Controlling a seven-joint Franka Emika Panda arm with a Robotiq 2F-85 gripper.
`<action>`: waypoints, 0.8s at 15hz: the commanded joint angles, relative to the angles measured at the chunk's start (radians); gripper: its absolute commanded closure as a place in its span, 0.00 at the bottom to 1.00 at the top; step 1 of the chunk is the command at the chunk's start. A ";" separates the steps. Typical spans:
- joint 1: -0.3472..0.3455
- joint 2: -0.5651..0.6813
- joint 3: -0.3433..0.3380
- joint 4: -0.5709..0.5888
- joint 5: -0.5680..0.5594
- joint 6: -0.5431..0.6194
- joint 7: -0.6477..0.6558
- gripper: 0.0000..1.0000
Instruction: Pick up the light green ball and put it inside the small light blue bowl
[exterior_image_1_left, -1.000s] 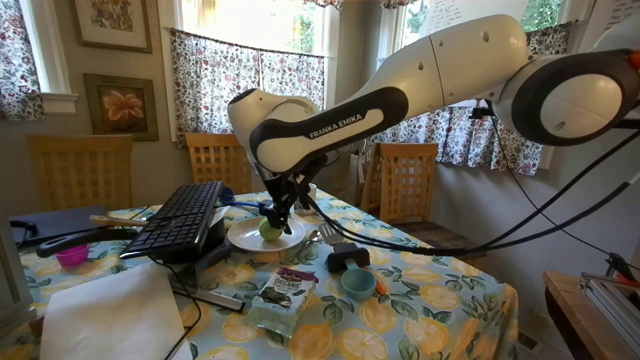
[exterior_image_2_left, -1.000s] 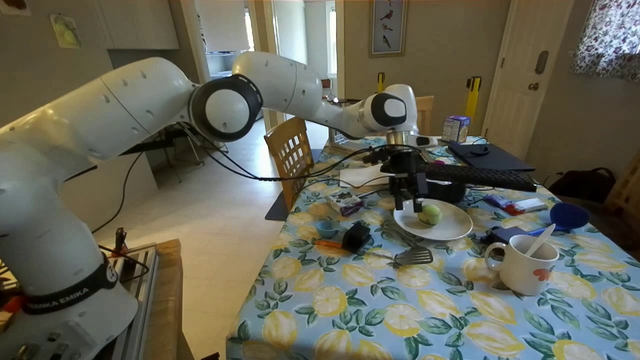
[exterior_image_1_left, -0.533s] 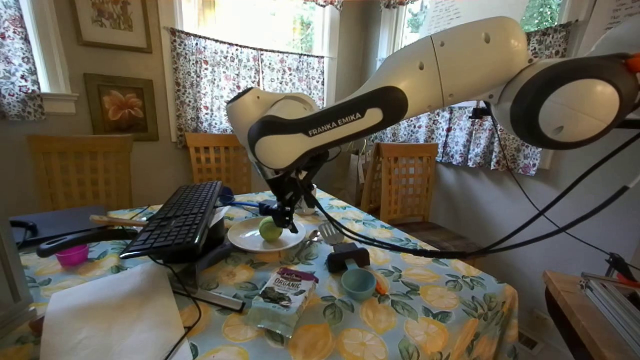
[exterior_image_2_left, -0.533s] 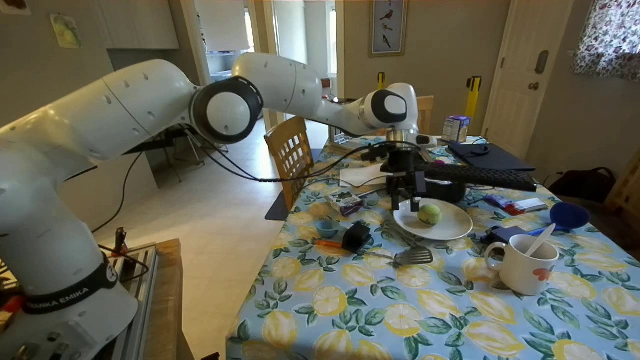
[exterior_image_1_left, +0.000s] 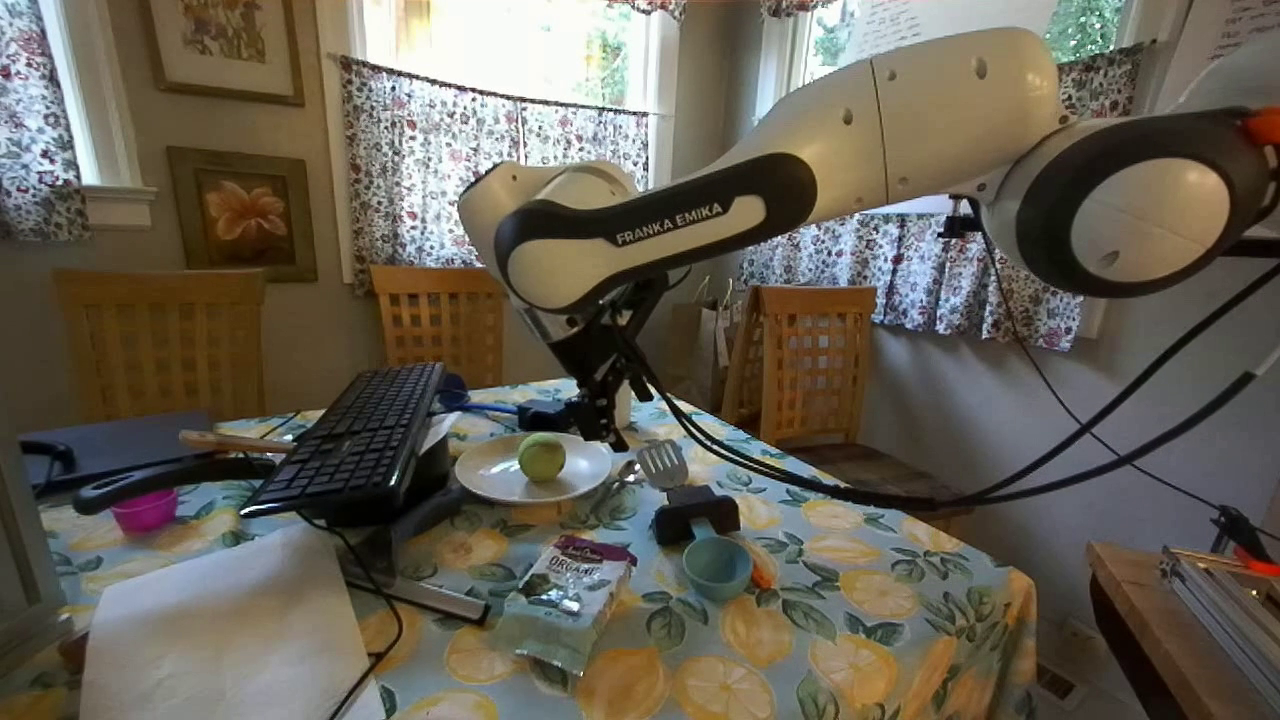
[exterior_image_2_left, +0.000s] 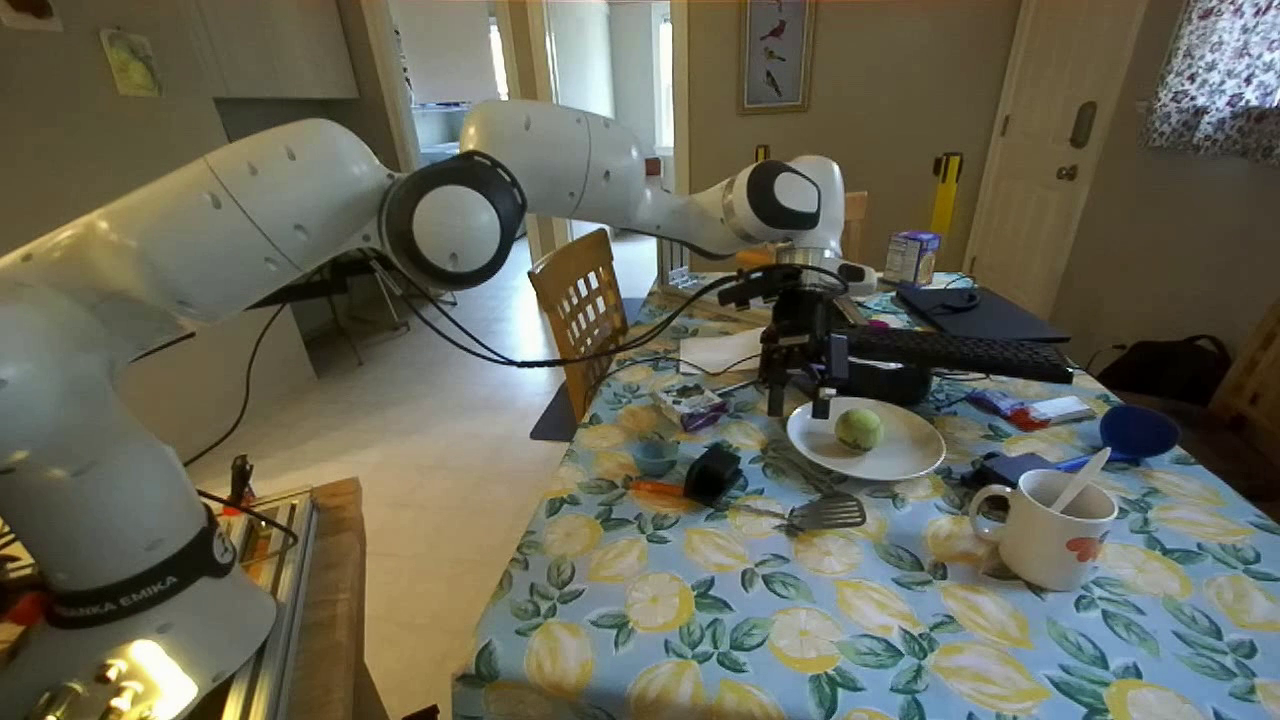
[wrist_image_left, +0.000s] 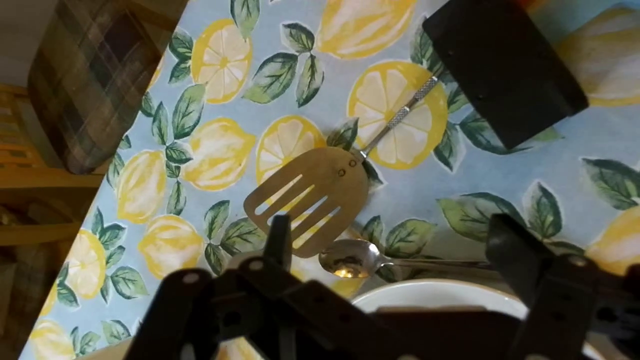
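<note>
— Up and aside: since the earlier frame the black two-fingered hand (wrist_image_left: 391, 232) has lifted and drawn off, while nothing on the cloth-covered desk (exterior_image_1_left: 880, 640) seems shifted.

— Is it holding anything?

— No. Its fingers (wrist_image_left: 279, 242) stand wide apart, nothing gripped between them. Under them lie a slotted metal spatula (wrist_image_left: 322, 175) and a shiny metal spoon (wrist_image_left: 352, 257), just beside the edge of a round white plate (wrist_image_left: 430, 294).

— And the thing we want?

— On that plate, inside the rim: a round pale yellow-green ball (exterior_image_1_left: 541, 457), its material hard to tell. Both exterior views show it clear of the fingers; the wrist view doesn't show it.

— So which step are we on?

— Picking up, I'd judge, and the grasp isn't made yet.

— Where must it end up?

— Farther out, past a black box-shaped block (exterior_image_1_left: 695, 512), in a small round light blue bowl (exterior_image_1_left: 717, 568), plastic by its look, well apart from the plate.

— Then what does the next move call for?

— Bringing the hand back over the plate, setting the spread fingers on either side of the ball, going low and closing near its middle. Off-centre, it would probably roll. After that comes a lift above rim and block, then a gentle lowering into the bowl, where aim will matter.
</note>
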 joint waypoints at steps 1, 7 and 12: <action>0.001 0.001 0.000 0.000 0.000 0.000 0.000 0.00; -0.070 -0.010 0.026 0.004 0.039 0.062 -0.054 0.00; -0.114 -0.005 0.020 0.002 0.045 0.113 -0.053 0.00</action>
